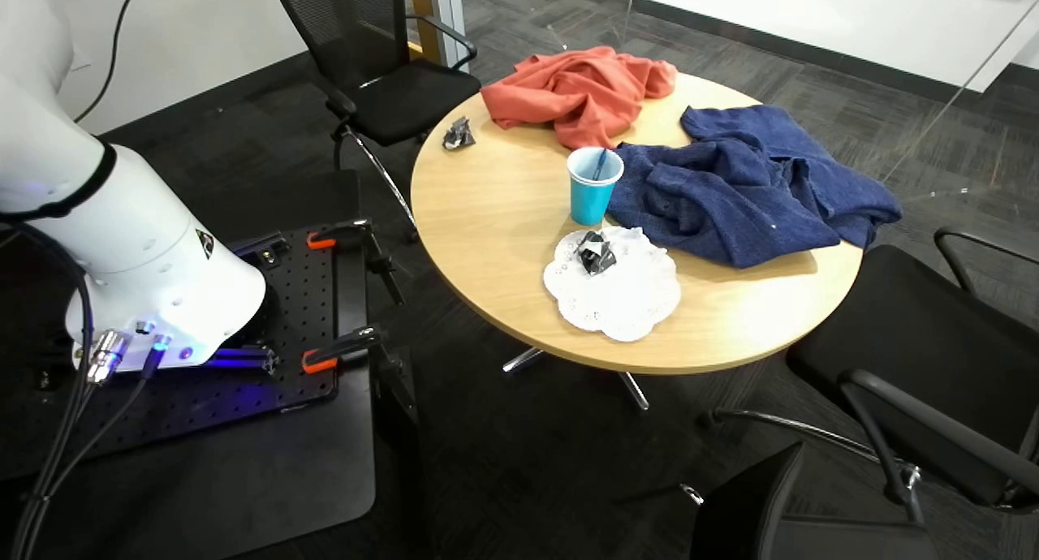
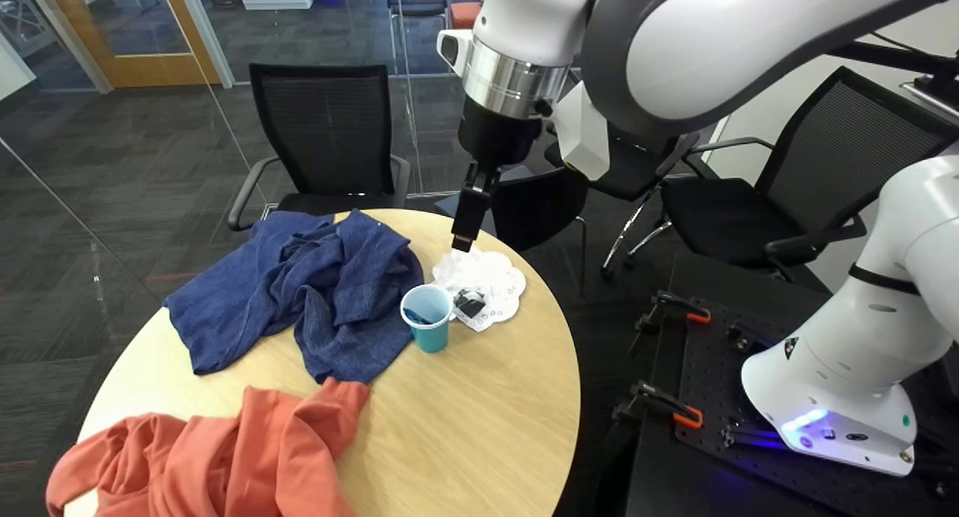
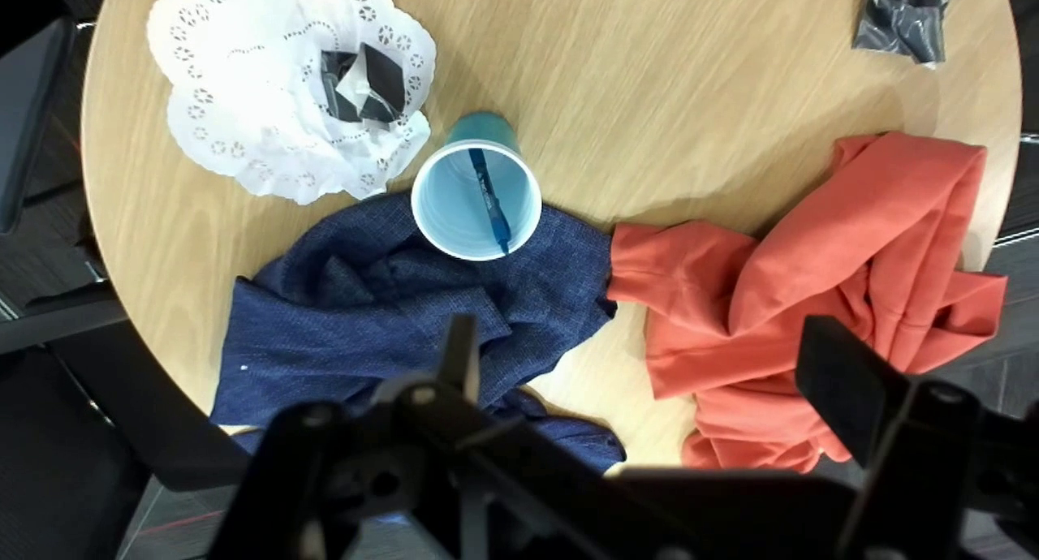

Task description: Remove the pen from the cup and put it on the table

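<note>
A slim dark blue pen (image 1: 600, 164) leans inside the teal-blue cup (image 1: 591, 203), with its tip at the white rim. The cup stands upright on the round wooden table (image 1: 487, 227). Pen (image 2: 416, 317) and cup (image 2: 430, 339) also show in an exterior view. In the wrist view the pen (image 3: 489, 199) lies across the mouth of the cup (image 3: 451, 207), up and left of the finger gap. My gripper (image 3: 641, 345) is open and empty, fingers wide apart. In an exterior view the gripper (image 2: 463, 236) hangs above the table, apart from the cup, pointing down.
A navy cloth (image 1: 739, 191) lies close beside the cup. A red-orange cloth (image 1: 580, 93) lies farther along the table. A white lace doily (image 1: 625, 300) with a crumpled dark wrapper (image 1: 597, 253) is near the cup. Another wrapper (image 1: 459, 134) sits near the edge. Black chairs surround the table.
</note>
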{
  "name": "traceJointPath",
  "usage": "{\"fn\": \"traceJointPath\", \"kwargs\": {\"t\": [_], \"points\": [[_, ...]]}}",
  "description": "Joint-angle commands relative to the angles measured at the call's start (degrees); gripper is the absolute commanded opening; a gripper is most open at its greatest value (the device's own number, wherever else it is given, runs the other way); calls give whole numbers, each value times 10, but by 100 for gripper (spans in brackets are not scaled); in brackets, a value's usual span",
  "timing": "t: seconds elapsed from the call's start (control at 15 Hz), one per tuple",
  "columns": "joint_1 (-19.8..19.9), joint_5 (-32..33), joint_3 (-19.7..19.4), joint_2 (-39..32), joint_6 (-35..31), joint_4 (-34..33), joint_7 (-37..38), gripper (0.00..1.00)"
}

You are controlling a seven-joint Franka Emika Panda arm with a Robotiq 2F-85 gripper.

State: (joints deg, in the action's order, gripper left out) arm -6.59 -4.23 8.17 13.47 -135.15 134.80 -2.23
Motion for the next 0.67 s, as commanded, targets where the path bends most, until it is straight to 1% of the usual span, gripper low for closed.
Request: {"fn": "traceJointPath", "kwargs": {"t": [0.0, 0.33, 0.6], "points": [[-5, 4, -5, -3, 1, -4, 2, 100], [-5, 6, -5, -4, 1, -5, 2, 100], [-1, 36, -3, -36, -32, -4, -7, 100]]}}
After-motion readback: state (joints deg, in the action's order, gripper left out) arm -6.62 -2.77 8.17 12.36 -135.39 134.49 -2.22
